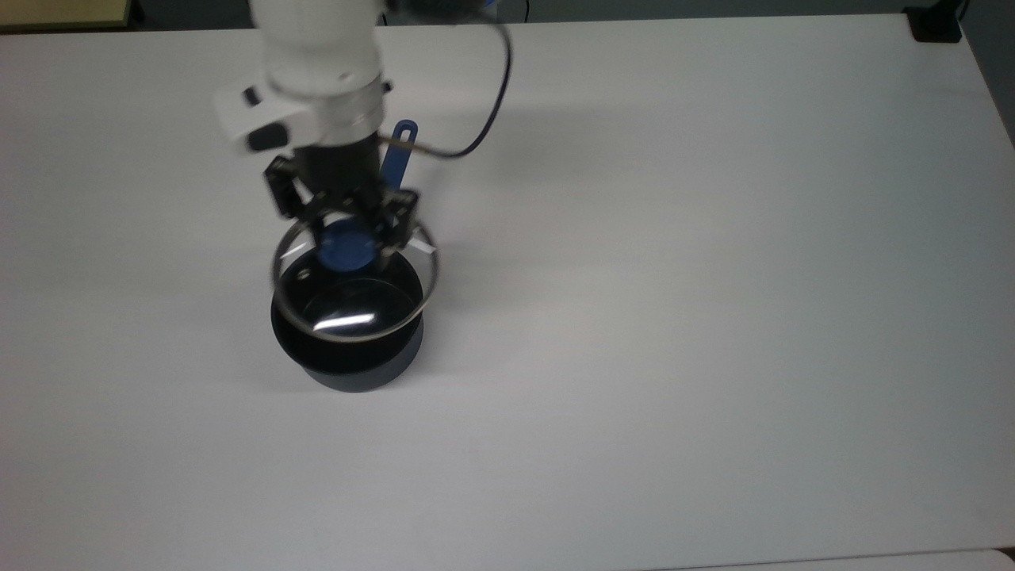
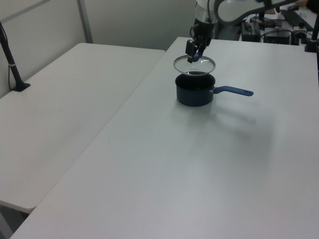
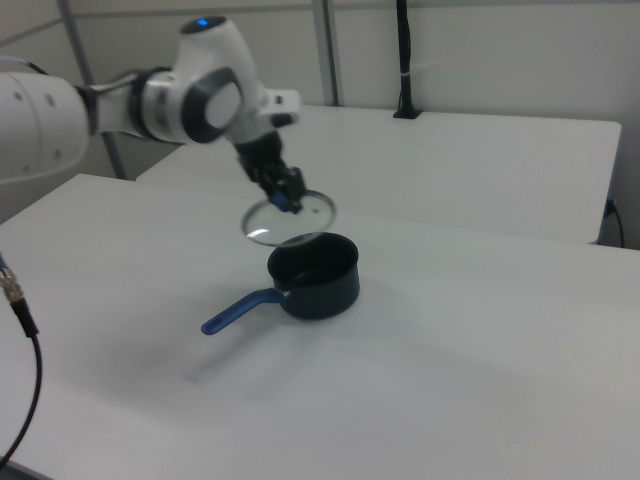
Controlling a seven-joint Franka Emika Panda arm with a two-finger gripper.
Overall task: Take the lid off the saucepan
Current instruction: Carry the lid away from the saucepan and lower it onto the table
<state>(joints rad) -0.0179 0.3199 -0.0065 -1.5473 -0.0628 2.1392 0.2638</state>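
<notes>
hand [image 1: 346, 226]: clamped on the blue knob [image 1: 346, 247] at the lid's centre, the one part that gives two fingers purchase
lid [image 2: 194, 65]: hangs clear of the saucepan, directly above its mouth, near level, so it comes off without dragging the rim
saucepan [image 3: 317, 276]: stands open on the white table [image 1: 714, 277], blue handle [image 2: 234, 91] pointing to the left view's right
stage: lid is off; it likely needs carrying aside and setting down
</notes>
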